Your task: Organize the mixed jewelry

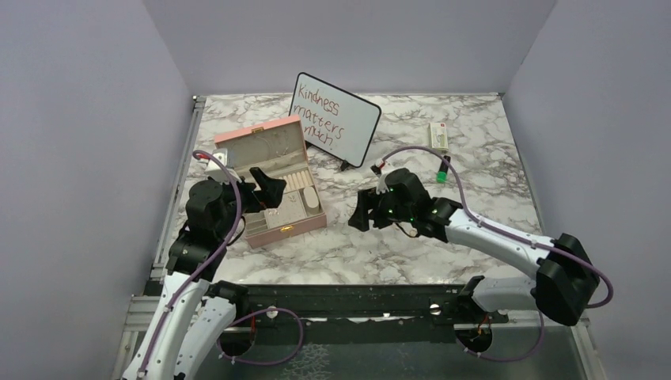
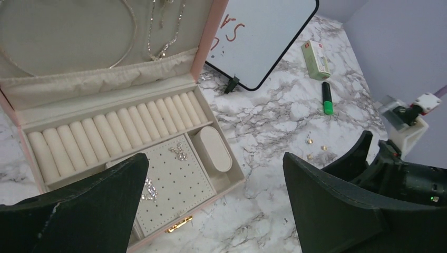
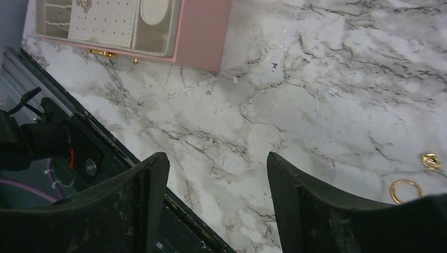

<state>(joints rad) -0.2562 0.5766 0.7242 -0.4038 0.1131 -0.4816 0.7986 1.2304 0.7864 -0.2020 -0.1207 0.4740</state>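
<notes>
As seen from above, found left gripper (image 1: 267, 184) poised over the open pink box (image 1: 289, 226) at the left of the marble table (image 1: 498, 158), with jaws spread wide and empty. Found right gripper (image 1: 358, 215) low over bare marble just right of the box, pointing toward it. Confirmed by right wrist view: fingers (image 3: 132, 211) set wide apart, holding nothing, with marble below.

Located mixed jewelry (image 2: 310, 156) in 2 places.

Loose on the table:
- Recorded 1 gold ring (image 3: 406, 191) and 1 smaller gold piece (image 3: 430, 161) near it, both off to one side of the right fingers and clear of them.
- Recorded 1 tiny gold bit (image 3: 136, 61) on the marble just beside the box latch (image 3: 103, 52).
- Counted about 4 small gold pieces (image 2: 324, 147) in left wrist view, clustered on the marble between the box and the right arm.

Inside the box:
- Observed 2 sparkling earrings (image 2: 179, 153) pinned on the perforated panel (image 2: 184, 195).
- Observed ring rolls (image 2: 116, 132) behind the panel and an oval cushion (image 2: 212, 148) beside it.
- Observed chains (image 2: 158, 31) hanging in the lid.

Noted also a whiteboard (image 1: 336, 119) with red handwriting propped behind the box, and a white-green packet (image 1: 439, 136) and a green marker (image 1: 443, 172) toward the far right.
</notes>
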